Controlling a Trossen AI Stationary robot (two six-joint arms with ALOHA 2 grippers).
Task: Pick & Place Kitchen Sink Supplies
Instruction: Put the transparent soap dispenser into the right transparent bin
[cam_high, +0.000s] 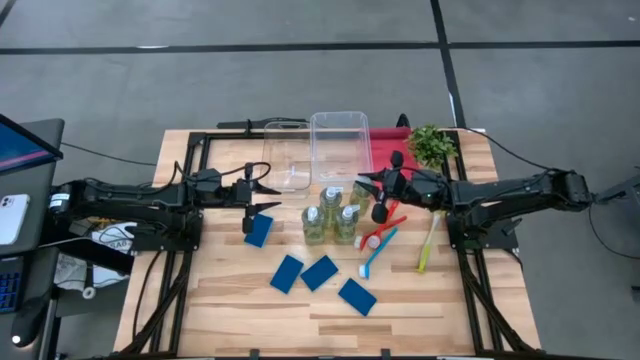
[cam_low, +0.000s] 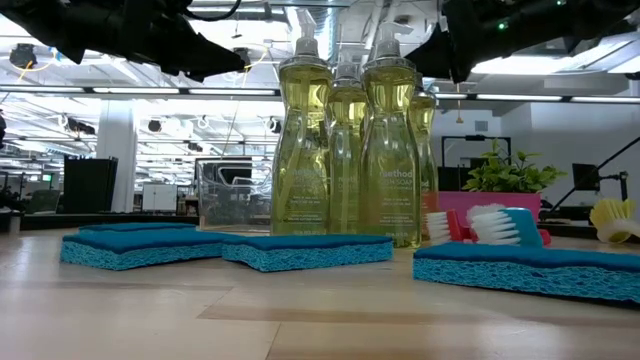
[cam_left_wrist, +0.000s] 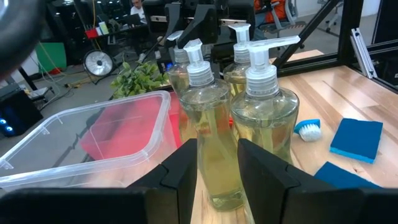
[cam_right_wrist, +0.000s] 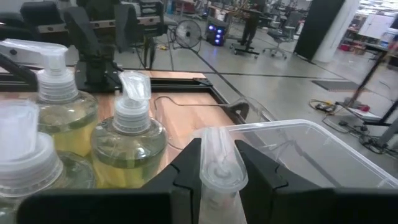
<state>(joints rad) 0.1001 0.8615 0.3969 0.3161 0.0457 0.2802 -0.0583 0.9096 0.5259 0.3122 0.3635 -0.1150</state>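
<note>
Pump bottle (cam_right_wrist: 219, 163) top sits squeezed between the right gripper's (cam_right_wrist: 217, 177) fingers (cam_right_wrist: 186, 165), while the left gripper (cam_left_wrist: 217, 165) waits with fingers apart, holding nothing.

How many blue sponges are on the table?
4. One sponge lies by the left gripper. Three lie nearer the front edge: one, one beside it, and one farthest right. None seems hidden.
</note>
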